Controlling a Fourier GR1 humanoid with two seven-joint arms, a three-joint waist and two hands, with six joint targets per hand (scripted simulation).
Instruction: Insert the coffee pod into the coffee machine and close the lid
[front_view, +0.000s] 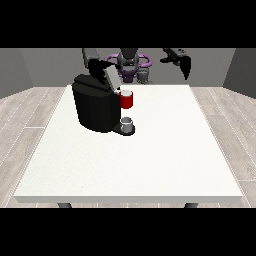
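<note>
The white tabletop (150, 160) spreads wide between me and the far edge, and my black coffee machine (95, 107) stands on it toward the view's left, its grey lid (112, 77) tilted up and open. Beside the machine's head sits a red part (127, 100) that I take for the coffee pod seated in its holder, though I cannot be sure of that from here; below it a small grey cup (127, 123) rests on the machine's base. My hand at the view's left (100, 66) is up against the raised lid, and I cannot tell how its fingers lie. My hand at the view's right (184, 64) hangs in the air well apart from everything, fingers pointing down and relaxed, holding nothing. I judge the closing to be the step in hand: I should press the lid down along its hinge arc, keep my fingers off the pod, and avoid shoving the machine sideways
</note>
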